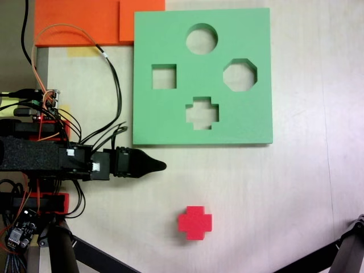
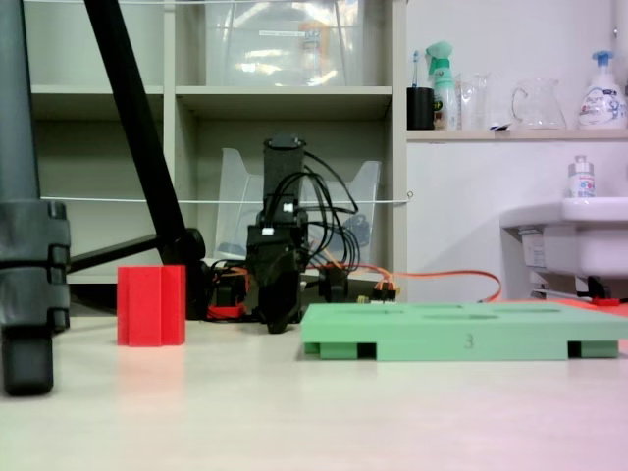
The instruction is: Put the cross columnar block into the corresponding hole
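Note:
The red cross block [image 1: 194, 222] stands upright on the pale table, near the bottom middle in a fixed view, and at the left in the other [image 2: 151, 304]. The green foam board [image 1: 170, 119] lies flat above it, seen edge-on at the right [image 2: 461, 339]. Its plus-shaped cutout [image 1: 202, 112] is on the side nearest the block and holds nothing. My gripper [image 1: 159, 166] points right from the left edge, its black jaws together in one tapered tip with nothing in them. It sits between board and block, touching neither, and faces the camera low over the table [image 2: 281, 316].
The board also has a round [image 1: 201, 38], a square [image 1: 164, 76] and an octagonal cutout [image 1: 240, 74]. Orange foam sheets [image 1: 79, 23] lie at the top left. Loose cables [image 1: 108, 74] arc beside the arm. Black tripod legs [image 1: 352, 244] [image 2: 29, 245] stand at the near edge.

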